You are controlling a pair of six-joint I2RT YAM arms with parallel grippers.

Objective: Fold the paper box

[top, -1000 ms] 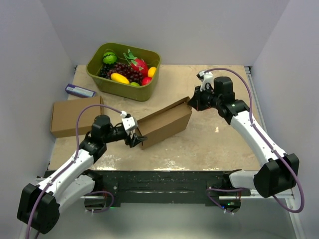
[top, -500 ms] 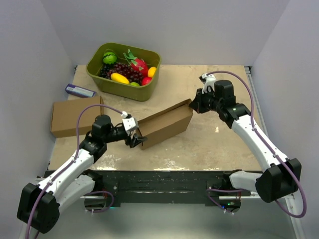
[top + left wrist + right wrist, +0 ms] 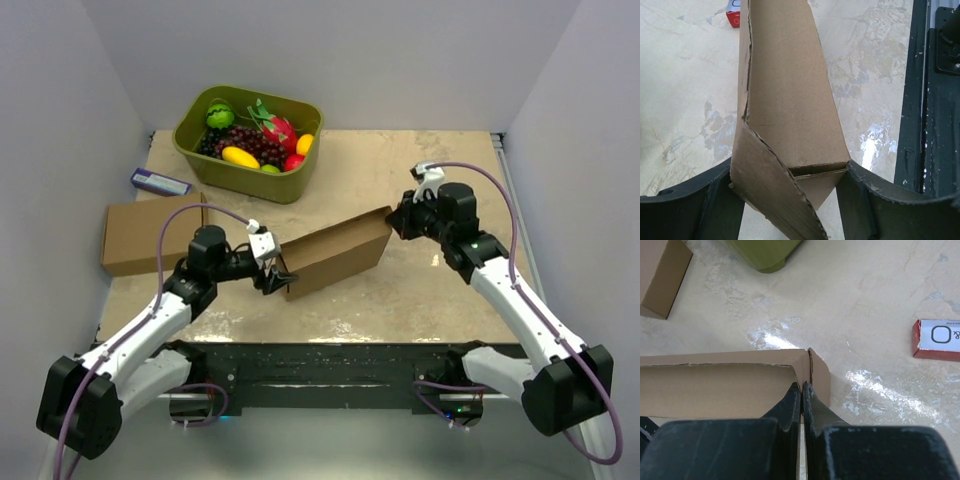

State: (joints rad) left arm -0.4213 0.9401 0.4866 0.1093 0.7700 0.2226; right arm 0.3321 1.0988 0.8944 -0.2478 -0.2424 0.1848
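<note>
Top external view: the paper box point(image 3: 335, 255) is spanned at the middle of the table point(image 3: 400, 295) between both outstretched arms. Its near-left end is clasped by the left gripper point(image 3: 277, 277); its far-right corner wall is pinched tight by the right gripper point(image 3: 397, 222).

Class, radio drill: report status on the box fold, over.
Left gripper clasping near end of paper box. Right gripper pinching its far corner. Second box, fruit tub well apart.
</note>
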